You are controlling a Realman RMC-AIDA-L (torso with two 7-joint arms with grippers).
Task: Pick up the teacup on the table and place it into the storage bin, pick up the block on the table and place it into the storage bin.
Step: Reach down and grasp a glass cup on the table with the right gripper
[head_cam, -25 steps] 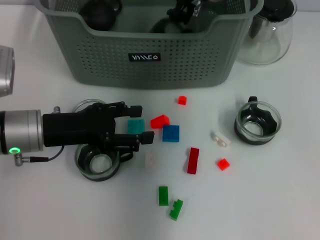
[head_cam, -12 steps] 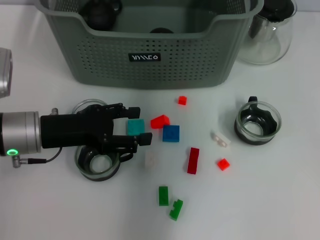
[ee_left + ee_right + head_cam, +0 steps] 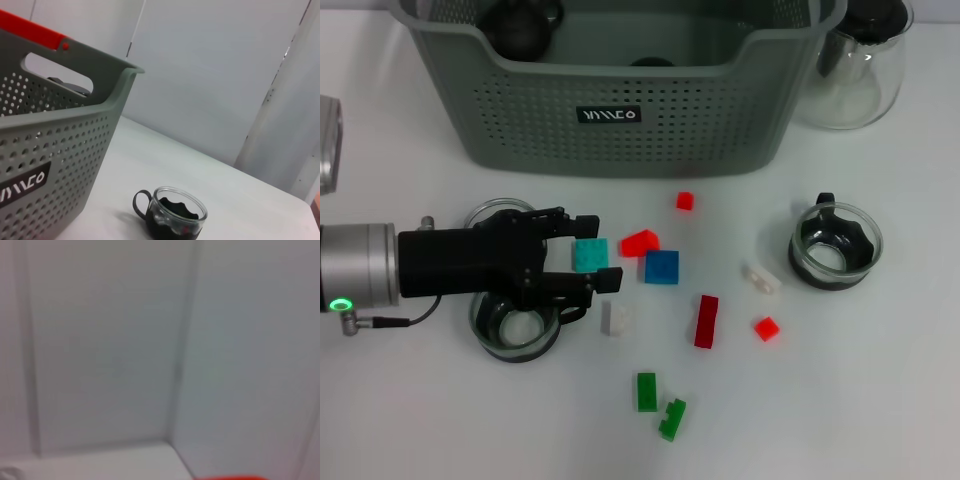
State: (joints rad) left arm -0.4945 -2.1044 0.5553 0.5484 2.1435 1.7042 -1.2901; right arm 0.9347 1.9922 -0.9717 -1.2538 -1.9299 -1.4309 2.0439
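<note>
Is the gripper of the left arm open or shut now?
Open. The left gripper has its two black fingers apart, with the small teal block between them on the white table.

1. White stylised lettering on a small black label (image 3: 608, 115), fixed to the front wall of the storage bin (image 3: 720, 130); letters not clearly legible.
2. Same label partly seen in left wrist view, ending roughly "MCO".
</note>
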